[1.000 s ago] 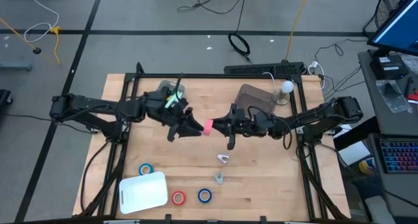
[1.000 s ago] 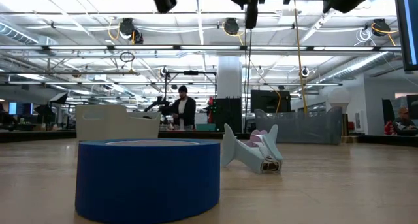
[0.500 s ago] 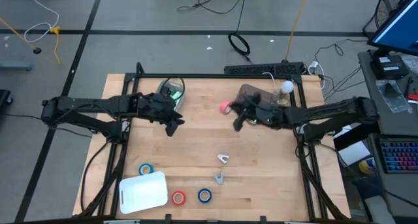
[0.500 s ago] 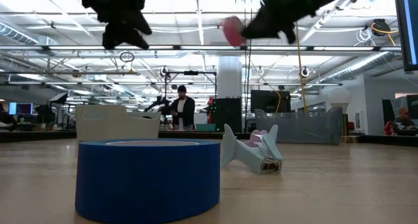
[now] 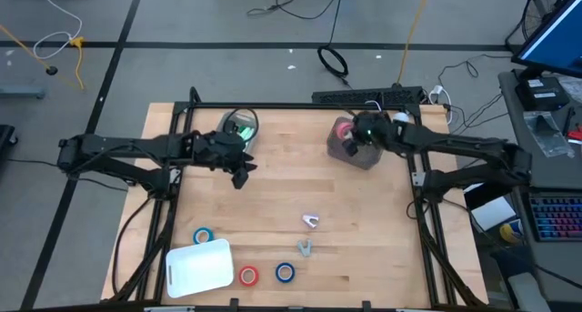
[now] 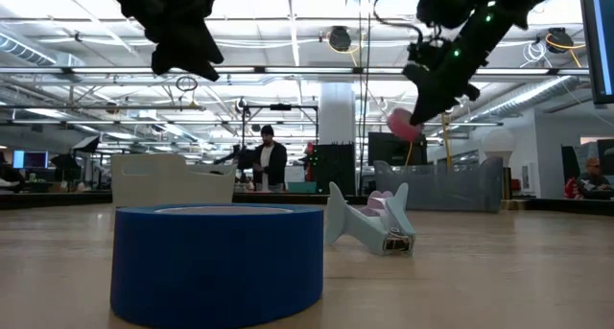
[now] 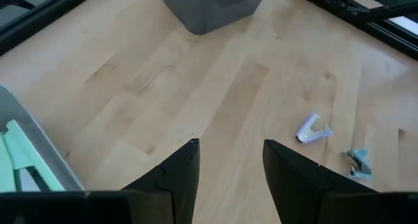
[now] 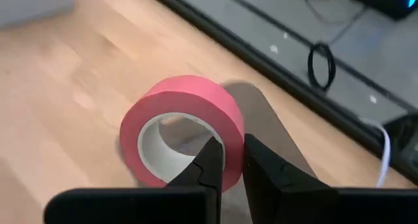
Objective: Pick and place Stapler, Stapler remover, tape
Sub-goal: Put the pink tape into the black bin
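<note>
The pink tape roll (image 8: 179,129) hangs on edge in the right gripper (image 8: 234,160), its round opening facing sideways rather than up, the gripper pinched on the roll's wall with one finger inside the pale core and one outside. Seen from above, that right gripper (image 5: 356,135) is stretched out from the right side of the bench (image 5: 273,180) and sits over the grey bin (image 5: 364,153) near the far edge, the roll (image 5: 343,128) held clear above it (from table height it shows well off the wood). The left gripper (image 7: 230,160) hovers over bare wood toward the middle left, its fingers parted and holding nothing, with the clear bin (image 5: 242,124) just behind it. Along the near edge lie a blue roll (image 5: 203,236), a red roll (image 5: 248,276) and another blue roll (image 5: 285,273), all flat, beside a white tray (image 5: 198,266). Two staple removers (image 5: 311,222) (image 5: 305,248) lie between them and the centre, with broad open wood all round. A person (image 6: 270,161) stands far back in the room.
</note>
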